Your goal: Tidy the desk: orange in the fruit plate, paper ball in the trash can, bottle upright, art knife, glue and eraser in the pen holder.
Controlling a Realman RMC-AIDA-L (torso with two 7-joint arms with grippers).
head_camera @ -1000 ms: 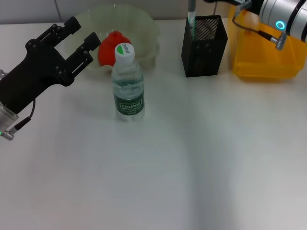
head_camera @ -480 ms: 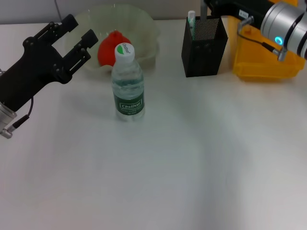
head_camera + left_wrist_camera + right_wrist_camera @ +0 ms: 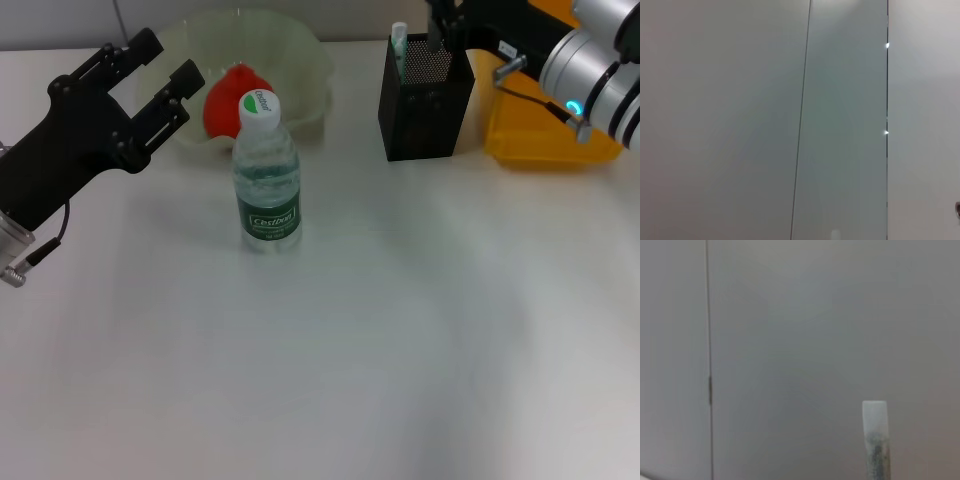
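Bottle [image 3: 267, 170] stands upright at about ten o'clock on the white desk [image 3: 330, 340], white cap up, so that part of the tidying looks done. Behind it the orange [image 3: 231, 96] sits in the pale fruit plate [image 3: 300, 50], where it belongs. The left gripper [image 3: 150, 82] hovers at nine o'clock beside the plate, fingers spread and holding nothing, apparently parked. At one o'clock the right gripper [image 3: 440, 28] hangs over the black mesh pen holder [image 3: 425, 98], likely to drop something in; whether it clasps anything I cannot tell. A white-capped glue stick [image 3: 399, 45] pokes from the holder, the yellow trash can [image 3: 545, 125] just beside
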